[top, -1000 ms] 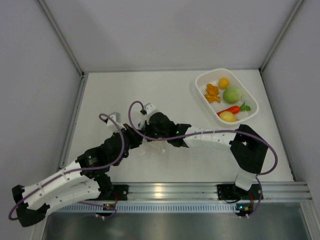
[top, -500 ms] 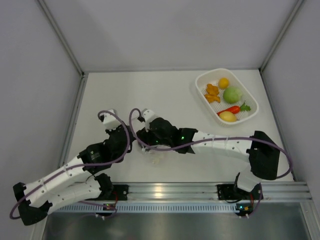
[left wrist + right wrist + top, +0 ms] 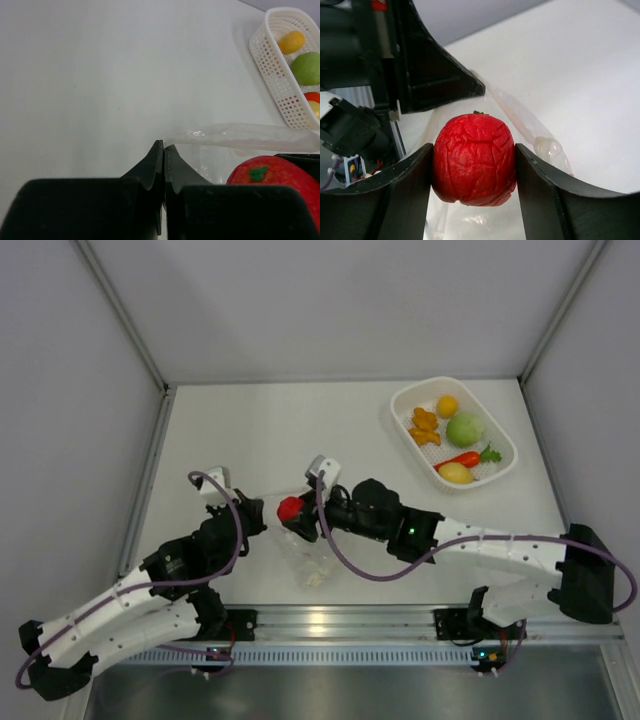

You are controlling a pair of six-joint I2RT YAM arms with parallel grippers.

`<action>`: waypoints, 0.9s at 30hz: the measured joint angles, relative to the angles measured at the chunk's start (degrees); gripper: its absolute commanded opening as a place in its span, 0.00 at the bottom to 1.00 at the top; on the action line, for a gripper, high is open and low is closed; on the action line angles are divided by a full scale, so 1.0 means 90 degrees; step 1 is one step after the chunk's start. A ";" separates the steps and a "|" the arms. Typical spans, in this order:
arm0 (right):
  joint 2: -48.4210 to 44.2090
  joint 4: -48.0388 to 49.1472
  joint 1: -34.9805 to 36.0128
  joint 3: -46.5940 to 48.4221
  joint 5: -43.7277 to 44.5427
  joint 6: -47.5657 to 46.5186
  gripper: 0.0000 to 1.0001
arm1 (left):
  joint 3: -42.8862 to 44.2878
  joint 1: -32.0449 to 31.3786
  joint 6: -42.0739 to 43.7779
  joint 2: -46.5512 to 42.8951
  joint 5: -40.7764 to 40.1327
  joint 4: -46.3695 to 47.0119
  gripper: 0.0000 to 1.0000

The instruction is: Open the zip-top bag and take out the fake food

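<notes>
The clear zip-top bag (image 3: 312, 562) lies near the table's front edge, its mouth held up. My left gripper (image 3: 164, 146) is shut on the rim of the bag (image 3: 240, 135). A red ball (image 3: 473, 158) with a small green stem sits squeezed between the fingers of my right gripper (image 3: 472, 162), just above the bag's open mouth (image 3: 520, 130). From above, the red ball (image 3: 290, 508) shows between the two wrists, with the right gripper (image 3: 298, 512) beside the left gripper (image 3: 256, 516). More fake food lies in a white basket (image 3: 505, 440): orange ball (image 3: 447, 406), lumpy orange piece (image 3: 425, 426), pale-green ball (image 3: 464, 429), chilli (image 3: 466, 459), lemon (image 3: 455, 474).
The white perforated basket (image 3: 272, 65) stands at the back right. Grey walls close the table on three sides. A metal rail (image 3: 330, 622) with both arm bases runs along the near edge.
My right gripper has risen up out of the bag with the red ball in it. The left gripper has shifted slightly left, still pinching the bag's rim.
</notes>
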 measured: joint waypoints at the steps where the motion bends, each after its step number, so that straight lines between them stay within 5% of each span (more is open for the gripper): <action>1: -0.0294 0.0486 0.0000 -0.0420 -0.0002 -0.0017 0.06 | -0.0015 -0.0012 -0.0017 0.0019 0.0102 0.0068 0.00; 6: -0.1039 0.2470 0.0002 -0.1732 -0.0027 -0.0058 0.06 | -0.0022 -0.0012 0.0015 0.0350 0.0180 0.0219 0.00; 14: -0.1362 0.4255 0.0002 -0.1943 0.0163 0.0100 0.03 | 0.0238 0.0019 0.0027 0.1489 -0.0214 0.0119 0.00; 20: -0.1651 0.2176 -0.0532 -0.0889 0.2089 0.0090 0.09 | 0.1236 0.0197 0.0068 0.2484 -0.0636 -0.0219 0.00; 27: -0.0886 -0.0272 -0.4034 0.0007 0.2329 0.0673 0.15 | 0.2601 0.0644 0.0882 0.3164 -0.1214 -0.0658 0.00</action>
